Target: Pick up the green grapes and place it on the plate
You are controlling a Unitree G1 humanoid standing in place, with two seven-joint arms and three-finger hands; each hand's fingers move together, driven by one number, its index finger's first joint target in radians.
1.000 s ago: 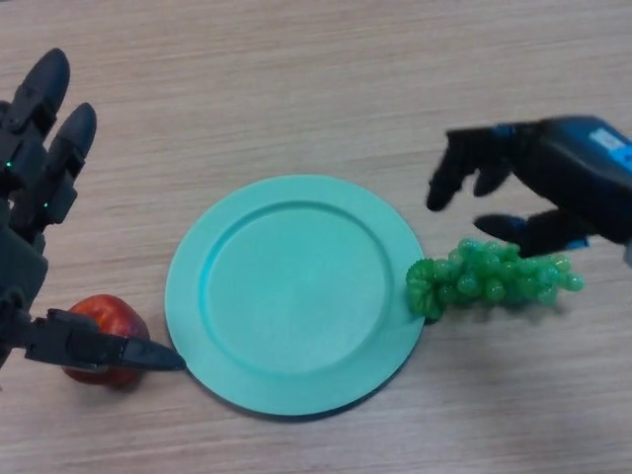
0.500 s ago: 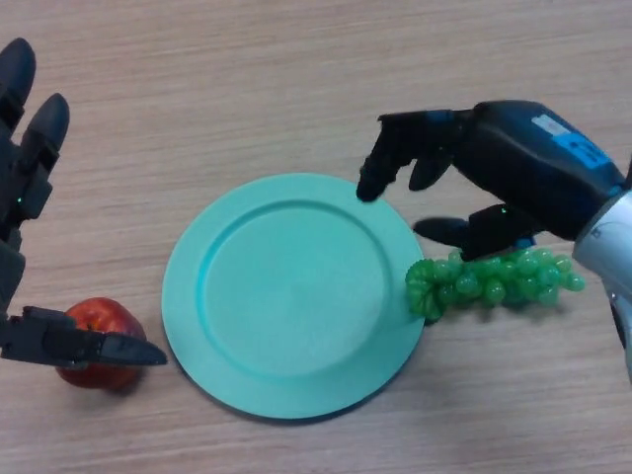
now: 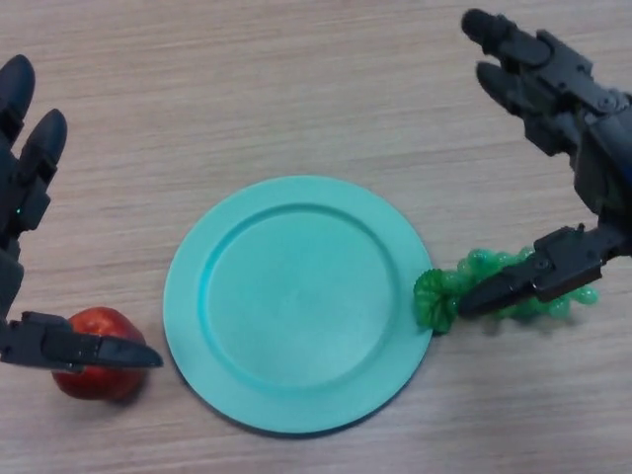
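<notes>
The bunch of green grapes (image 3: 441, 296) lies on the wooden table, its left end touching the right rim of the turquoise plate (image 3: 296, 296). My right hand (image 3: 595, 148) is open at the right. Its fingers (image 3: 513, 54) stretch straight toward the far left, well away from the grapes. Its thumb (image 3: 523, 280) hovers high above the bunch and hides its middle. The plate has nothing on it. My left hand (image 3: 20, 188) is open at the left edge, idle.
A red apple (image 3: 97, 339) sits at the near left beside the plate, just behind my left thumb (image 3: 79, 348). Bare wooden table (image 3: 296, 89) stretches beyond the plate.
My right hand has drawn back to the right from above the plate's rim and straightened its curled fingers. Its thumb now hovers high above the grapes, which have stayed in place.
</notes>
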